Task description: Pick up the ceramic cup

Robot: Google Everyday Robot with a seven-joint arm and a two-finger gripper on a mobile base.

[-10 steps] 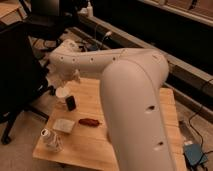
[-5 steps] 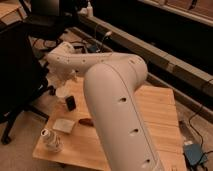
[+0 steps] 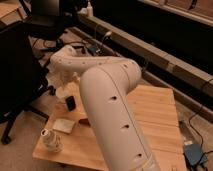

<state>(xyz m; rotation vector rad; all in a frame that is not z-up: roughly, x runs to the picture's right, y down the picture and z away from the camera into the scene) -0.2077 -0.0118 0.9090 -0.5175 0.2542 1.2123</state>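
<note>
My white arm fills the middle of the camera view and reaches back to the left. The gripper point(image 3: 69, 100) hangs below the wrist, over the far left corner of the wooden table point(image 3: 150, 112). A small pale shape that looks like the ceramic cup point(image 3: 62, 93) is right at the gripper, next to a dark part. I cannot tell whether the gripper holds it or only touches it.
A clear jar with a white top point(image 3: 50, 140) stands at the table's front left corner. A flat pale item point(image 3: 64, 125) lies behind it, and a reddish-brown item point(image 3: 83, 120) peeks out beside my arm. A black office chair point(image 3: 20, 65) stands to the left, and a blue device point(image 3: 192, 152) lies on the floor at the right.
My arm's big elbow section has swung left and toward the camera and now covers less of the table. The gripper has stayed at the far left corner by the pale cup.
</note>
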